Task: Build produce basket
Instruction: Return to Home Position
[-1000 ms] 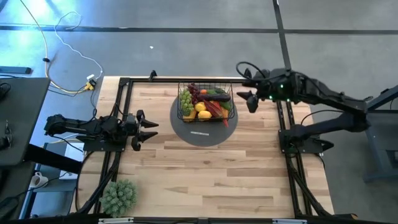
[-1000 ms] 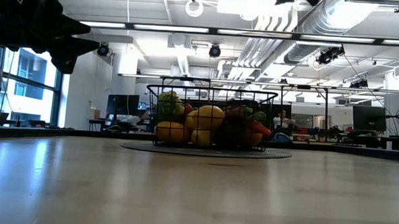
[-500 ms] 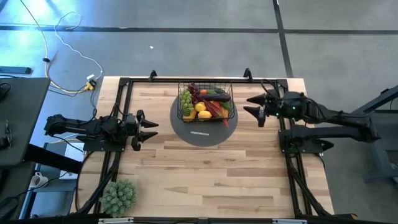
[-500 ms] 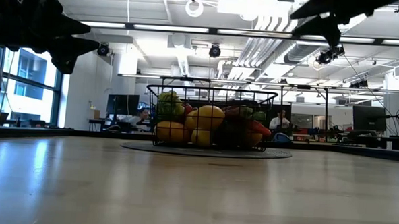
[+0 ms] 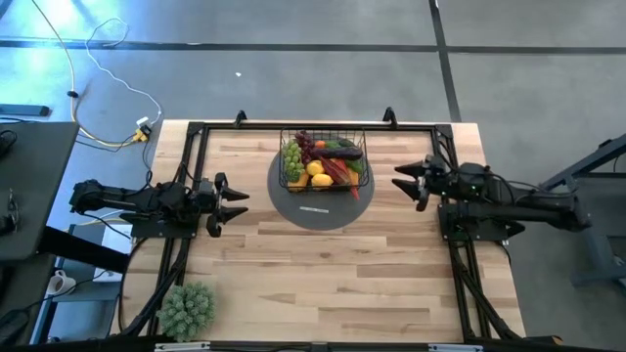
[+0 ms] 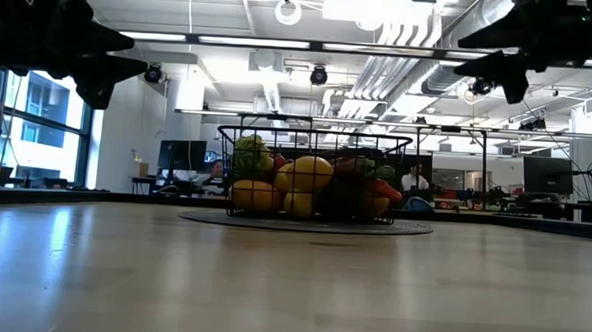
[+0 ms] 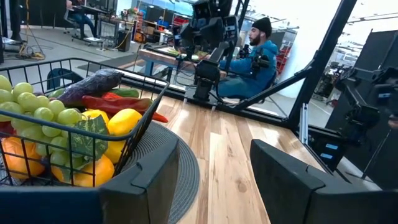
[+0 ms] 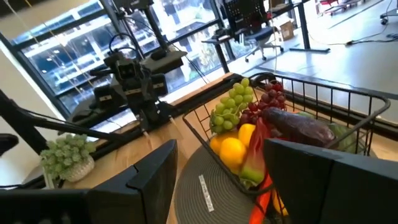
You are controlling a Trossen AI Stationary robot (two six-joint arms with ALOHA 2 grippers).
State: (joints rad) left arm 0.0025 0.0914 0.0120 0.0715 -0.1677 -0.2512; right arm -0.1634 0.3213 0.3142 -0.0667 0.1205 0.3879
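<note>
Roughly between left gripper (image 5: 238, 205) and right gripper (image 5: 398, 178), the basket (image 6: 317, 143); both jaws apart.

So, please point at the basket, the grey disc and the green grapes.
basket (image 6: 317, 145): low view, upper front mesh.
grey disc (image 5: 337, 215): high view, bare near part.
green grapes (image 7: 34, 106): left wrist view, bunch's middle.

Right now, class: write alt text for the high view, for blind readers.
A black wire basket full of toy produce stands on a grey round mat on a wooden table. Left gripper and right gripper flank it, both open.
</note>
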